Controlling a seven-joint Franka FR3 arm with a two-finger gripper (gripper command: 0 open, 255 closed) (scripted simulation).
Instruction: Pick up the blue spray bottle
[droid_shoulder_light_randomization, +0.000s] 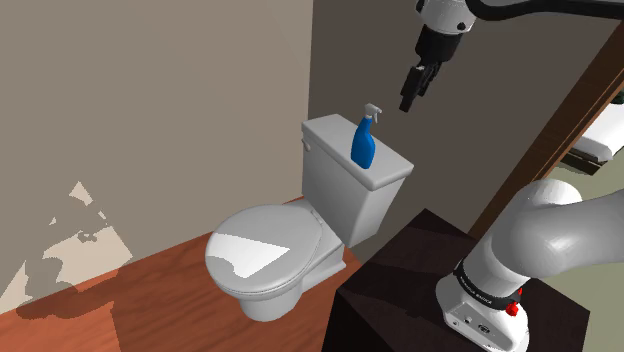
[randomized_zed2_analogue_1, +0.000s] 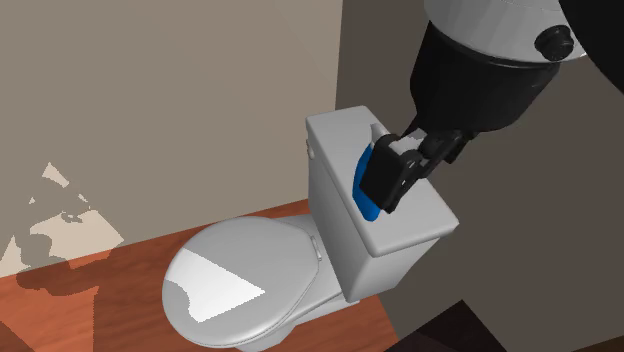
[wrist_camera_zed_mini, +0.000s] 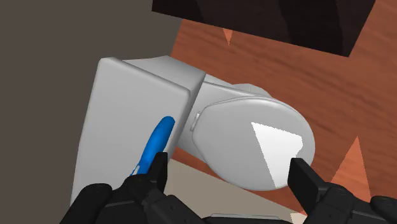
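Blue spray bottle (droid_shoulder_light_randomization: 363, 143) is the prize: white toilet (droid_shoulder_light_randomization: 262, 262), then its tank (droid_shoulder_light_randomization: 345, 190) carrying the bottle upright on top, then the black gripper (droid_shoulder_light_randomization: 410, 98) hovering above, apart, fingers spread wide, likely to straddle it.

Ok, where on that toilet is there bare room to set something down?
The tank lid is bare on the shoulder view's left of the blue spray bottle, up to the lid's edge. The closed seat lid is wholly free. It is tightest by the bottle, with the open gripper over that end.
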